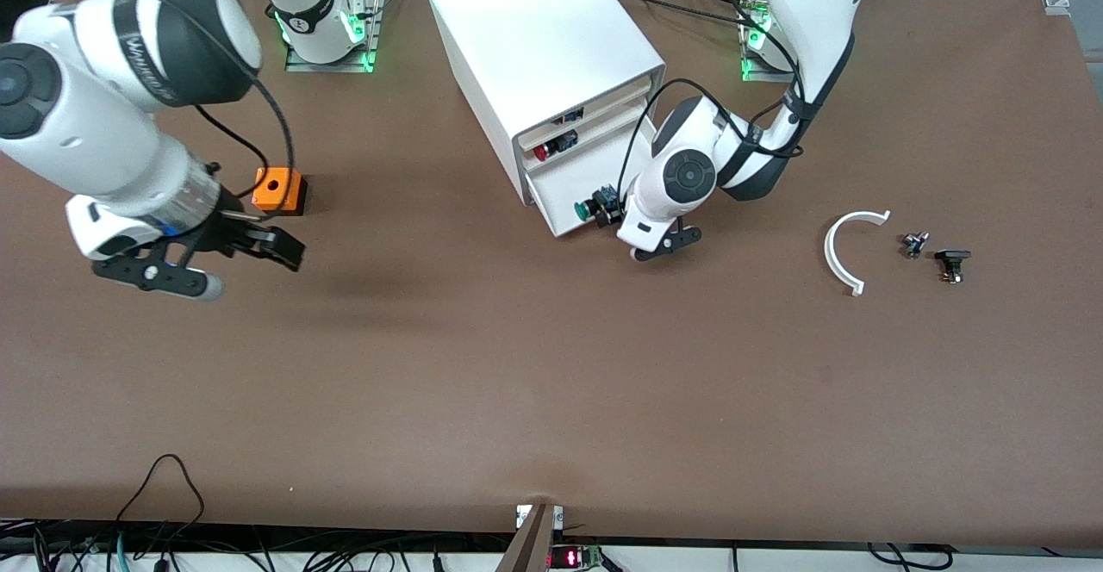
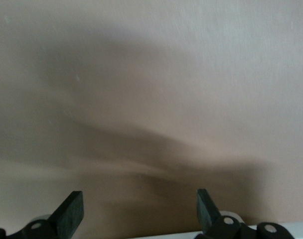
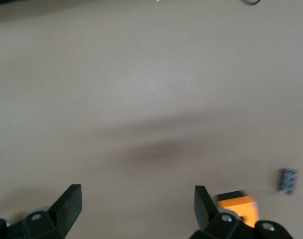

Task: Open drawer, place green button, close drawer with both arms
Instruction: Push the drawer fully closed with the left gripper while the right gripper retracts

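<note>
1. Brown table (image 1: 551, 382) carries the cabinet (image 1: 543, 64) with its drawer (image 1: 579, 183) pulled out.
2. Right gripper (image 1: 207, 258) moves high above the table near the orange cube (image 1: 278, 190), jaws apart.
3. Left gripper (image 1: 659, 245), jaws apart and empty, hangs beside the drawer front.
4. Button (image 1: 597, 205) lies in the drawer's near end; push the front squarely to shut it.

1. On my front feed, the only lettering I can find is white print on the black band (image 1: 148, 55) of the right arm (image 1: 103, 137), at about 10 o'clock in that view; it is too distorted for me to read.
2. A small red lit display (image 1: 569, 556) sits at 6 o'clock; I cannot make out its digits.
3. Neither wrist feed shows me any text.
</note>
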You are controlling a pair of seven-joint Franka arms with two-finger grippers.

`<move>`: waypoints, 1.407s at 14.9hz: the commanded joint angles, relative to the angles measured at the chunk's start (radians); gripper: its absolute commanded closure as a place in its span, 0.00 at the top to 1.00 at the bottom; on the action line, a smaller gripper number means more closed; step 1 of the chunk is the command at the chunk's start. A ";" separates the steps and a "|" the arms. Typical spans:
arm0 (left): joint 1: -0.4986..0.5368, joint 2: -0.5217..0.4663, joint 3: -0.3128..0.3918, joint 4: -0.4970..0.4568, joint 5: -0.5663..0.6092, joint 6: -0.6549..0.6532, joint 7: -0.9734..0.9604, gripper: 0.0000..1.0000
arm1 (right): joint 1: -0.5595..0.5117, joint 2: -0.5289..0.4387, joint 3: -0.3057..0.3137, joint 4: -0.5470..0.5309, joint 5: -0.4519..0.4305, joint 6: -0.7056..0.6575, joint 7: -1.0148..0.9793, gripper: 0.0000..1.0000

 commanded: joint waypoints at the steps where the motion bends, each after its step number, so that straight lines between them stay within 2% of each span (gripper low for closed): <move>1: 0.014 -0.048 -0.062 -0.044 0.012 -0.009 -0.064 1.00 | -0.102 -0.093 0.081 -0.099 -0.049 0.003 -0.114 1.00; 5: 0.014 -0.052 -0.093 -0.049 0.011 -0.051 -0.070 1.00 | -0.213 -0.182 0.144 -0.171 -0.053 0.003 -0.189 1.00; 8: 0.014 -0.051 -0.119 -0.049 0.010 -0.080 -0.069 1.00 | -0.267 -0.239 0.151 -0.218 -0.057 0.004 -0.257 1.00; 10: 0.012 -0.049 -0.134 -0.046 -0.037 -0.084 -0.069 1.00 | -0.300 -0.266 0.174 -0.235 -0.054 -0.002 -0.274 1.00; 14: -0.001 -0.042 -0.139 -0.041 -0.074 -0.084 -0.053 1.00 | -0.299 -0.309 0.177 -0.280 -0.043 -0.005 -0.272 1.00; 17: 0.014 -0.042 -0.136 -0.025 -0.074 -0.086 -0.047 1.00 | -0.298 -0.323 0.184 -0.280 -0.041 -0.056 -0.349 1.00; 21: 0.124 -0.046 -0.131 0.034 -0.061 -0.130 0.060 1.00 | -0.298 -0.331 0.185 -0.275 -0.041 -0.050 -0.358 1.00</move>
